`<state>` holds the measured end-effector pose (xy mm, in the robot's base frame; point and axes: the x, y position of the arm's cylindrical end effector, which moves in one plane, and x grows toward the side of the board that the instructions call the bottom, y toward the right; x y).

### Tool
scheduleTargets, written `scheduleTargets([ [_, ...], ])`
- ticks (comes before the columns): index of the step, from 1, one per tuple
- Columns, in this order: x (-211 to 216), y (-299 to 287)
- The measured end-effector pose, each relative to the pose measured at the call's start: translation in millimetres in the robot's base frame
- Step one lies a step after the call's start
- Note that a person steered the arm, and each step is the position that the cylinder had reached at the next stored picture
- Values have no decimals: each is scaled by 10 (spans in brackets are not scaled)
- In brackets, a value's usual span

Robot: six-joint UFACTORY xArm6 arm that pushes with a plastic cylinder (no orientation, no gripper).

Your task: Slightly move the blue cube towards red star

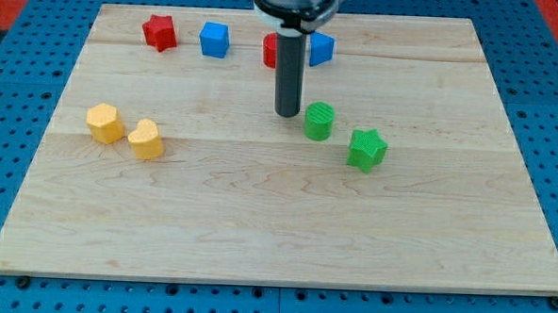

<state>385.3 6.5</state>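
Note:
The blue cube [214,39] sits near the view's top, just right of the red star [159,31], with a small gap between them. My tip [287,114] rests on the board near the middle, well right of and below the blue cube, and just left of the green cylinder [319,121]. The rod hides part of a red block [269,50] behind it.
A second blue block [321,49] sits right of the rod at the top. A green star [366,148] lies right of the green cylinder. A yellow hexagonal block [104,122] and a yellow heart [147,138] lie at the left. The wooden board [275,241] sits on a blue pegboard.

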Motion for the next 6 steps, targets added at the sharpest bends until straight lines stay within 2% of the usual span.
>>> scheduleTargets([
  [1, 206, 416],
  [2, 283, 418],
  [3, -239, 335],
  [4, -614, -217],
  [5, -542, -188],
  [6, -574, -598],
])
